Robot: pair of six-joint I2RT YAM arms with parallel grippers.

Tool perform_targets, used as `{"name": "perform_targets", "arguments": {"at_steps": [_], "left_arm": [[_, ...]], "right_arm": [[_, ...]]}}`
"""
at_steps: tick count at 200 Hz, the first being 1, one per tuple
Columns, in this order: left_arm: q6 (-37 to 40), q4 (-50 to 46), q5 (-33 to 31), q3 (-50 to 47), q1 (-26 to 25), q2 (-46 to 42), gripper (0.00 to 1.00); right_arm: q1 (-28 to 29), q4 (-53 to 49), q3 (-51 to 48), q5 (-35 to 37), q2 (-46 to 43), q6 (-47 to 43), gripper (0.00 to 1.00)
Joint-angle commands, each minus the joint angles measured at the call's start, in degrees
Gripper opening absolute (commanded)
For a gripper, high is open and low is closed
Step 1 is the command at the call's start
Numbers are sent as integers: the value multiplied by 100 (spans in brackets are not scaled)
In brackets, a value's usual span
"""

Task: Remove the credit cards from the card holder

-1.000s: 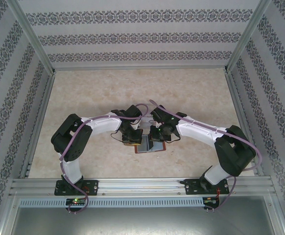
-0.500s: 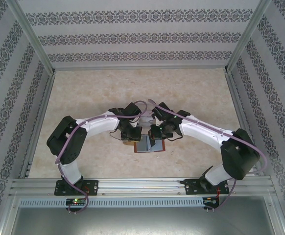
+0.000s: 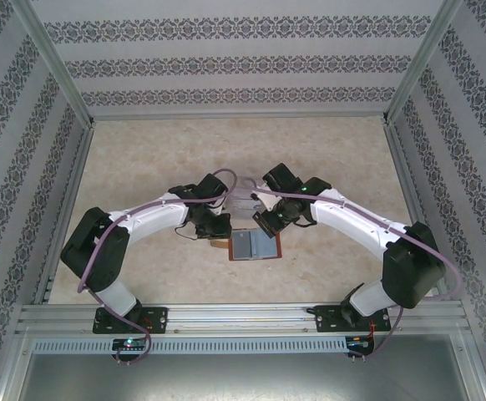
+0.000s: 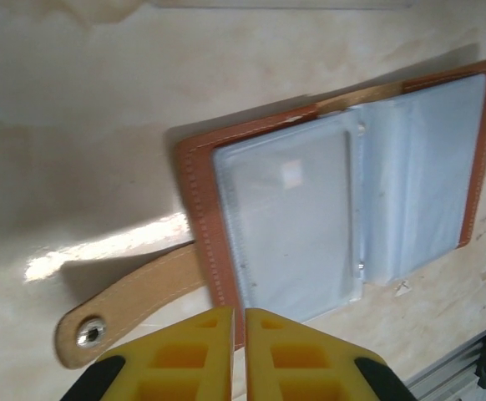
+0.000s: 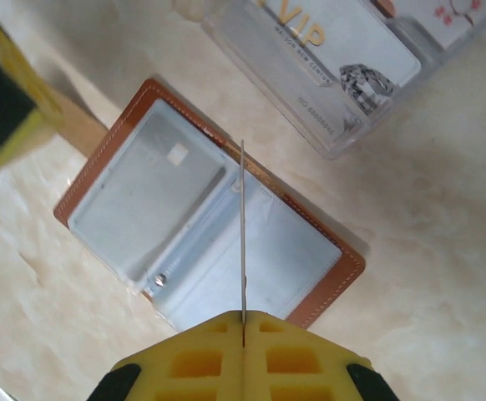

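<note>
From above we see both arms bent at the elbow and reaching inward, so the left gripper (image 3: 216,229) and right gripper (image 3: 265,224) meet at mid-frame. Just below them, one card holder (image 3: 255,246) lies open on the table (image 3: 143,159). The fingertips are too small here for us to judge

In the left wrist view, the left gripper (image 4: 239,316) sits at the bottom edge. Its two yellow fingers are almost together with only a thin slit between them, and nothing is in it. The card holder (image 4: 293,217) fills the centre and right of the frame, its right corner just inside the edge. One strap (image 4: 134,305) with a snap points to the lower left

In the right wrist view, the right gripper (image 5: 243,322) is clamped on one card (image 5: 243,234) seen edge-on as a thin upright line over the card holder (image 5: 285,251). One clear tray (image 5: 356,134) at the upper right holds a pale VIP card (image 5: 310,50) and at least one more, cropped by the frame. A pale shape shows through the left sleeve, and we cannot tell whether it is a card
</note>
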Motion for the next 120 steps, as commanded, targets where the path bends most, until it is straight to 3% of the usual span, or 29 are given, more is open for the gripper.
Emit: {"name": "perform_targets", "arguments": {"at_steps": [1, 66, 120], "left_arm": [[-17, 103, 15, -171, 162, -261, 9], [1, 54, 158, -466, 375, -498, 8], [-13, 103, 220, -595, 477, -530, 8]], "right_arm": [[-76, -414, 252, 87, 61, -1513, 0], [-133, -1275, 1135, -164, 730, -3076, 0], [-195, -1831, 2229, -41, 1558, -3470, 0]]}}
